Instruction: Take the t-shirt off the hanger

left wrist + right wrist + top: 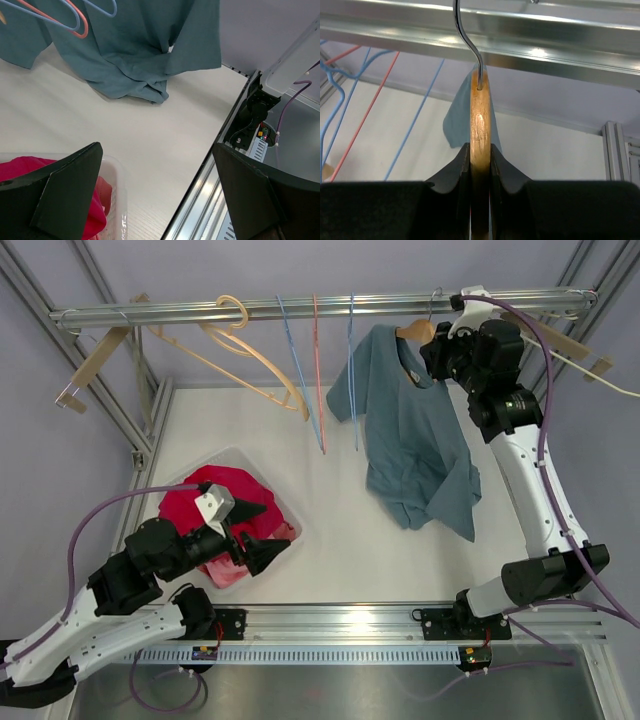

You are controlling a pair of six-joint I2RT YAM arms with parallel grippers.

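Observation:
A grey-blue t-shirt point(415, 430) hangs from a wooden hanger point(415, 330) hooked on the metal rail point(300, 308); its lower part bunches on the table. It also shows in the left wrist view point(135, 45). My right gripper point(440, 352) is shut on the wooden hanger point(480, 117) just below its metal hook point(470, 40), the fingers point(457, 167) pressed on both sides. My left gripper point(255, 535) is open and empty, high above the bin's right edge, its fingers point(75, 185) wide apart.
A clear plastic bin point(285, 510) holds red clothing point(215, 500) at front left. Empty wooden hangers point(235, 340) and thin blue and red wire hangers point(318, 370) hang from the rail. Frame posts stand at the corners; a metal rail point(340, 615) runs along the near edge.

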